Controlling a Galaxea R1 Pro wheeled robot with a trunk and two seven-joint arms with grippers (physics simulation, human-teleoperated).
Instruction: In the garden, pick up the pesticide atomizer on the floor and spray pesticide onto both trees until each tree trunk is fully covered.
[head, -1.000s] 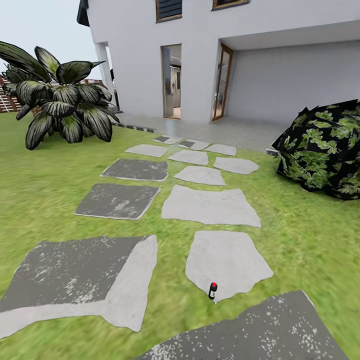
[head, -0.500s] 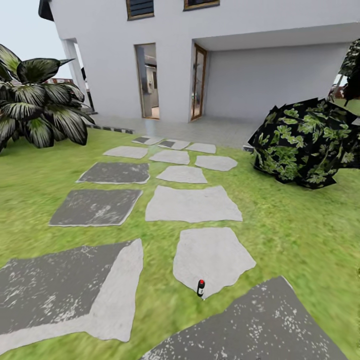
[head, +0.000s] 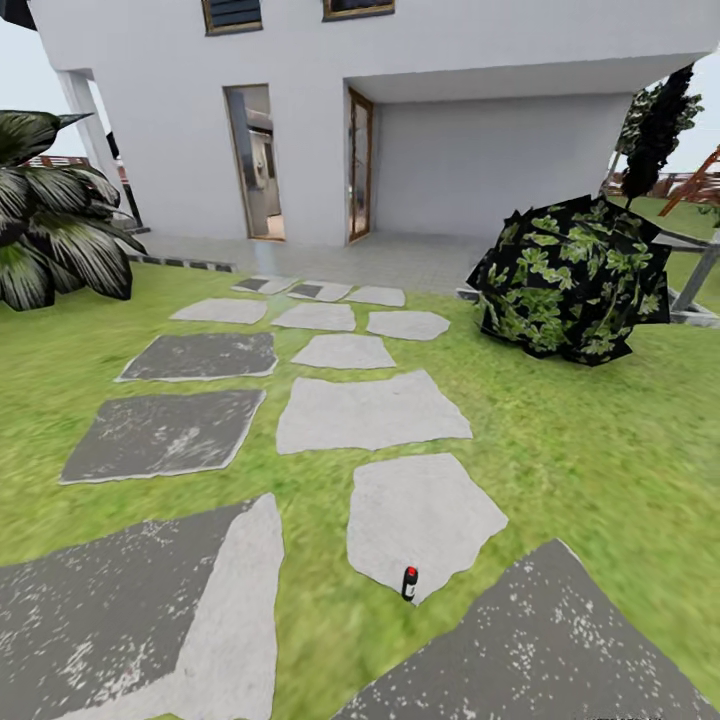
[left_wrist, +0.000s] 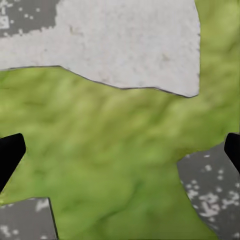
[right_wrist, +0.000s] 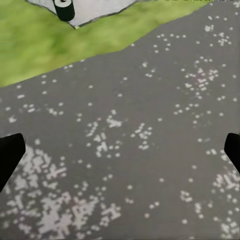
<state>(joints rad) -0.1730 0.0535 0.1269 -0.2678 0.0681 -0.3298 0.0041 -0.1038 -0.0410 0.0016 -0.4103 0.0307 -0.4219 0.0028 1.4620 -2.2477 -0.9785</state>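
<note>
Atomizer (head: 409, 583) stands upright on the near tip of a pale paving stone (head: 420, 515), close to the stone's edge where it meets the grass (head: 560, 450); a dark speckled slab (head: 540, 650) lies just beside it toward the robot. It is a small dark can with a red cap and a pale band or label, too small to read. In the right wrist view its base (right_wrist: 64, 9) shows at the frame edge, on the pale stone, with the speckled slab under the right gripper (right_wrist: 120, 152). The fingers (right_wrist: 9, 150) of that gripper sit wide apart with nothing between them. The left gripper (left_wrist: 120, 150) is likewise spread and empty, hanging over grass between stones. Neither is near the can yet. A pale slanted trunk or post is in sight from the head at the far right edge, along with a leafy bush (head: 570, 280), a broad-leaved plant (head: 50, 230), a thin dark tree (head: 660, 120) and the house (head: 400, 100). Handling, as I judge it: light, rigid, smooth-sided, so it could tip easily if nudged and slip in a loose pinch. Best hold is likely around the middle of the body, jaws square across it, leaving the red top clear for spraying. Approach from above or the side looks open, since nothing crowds it.
</note>
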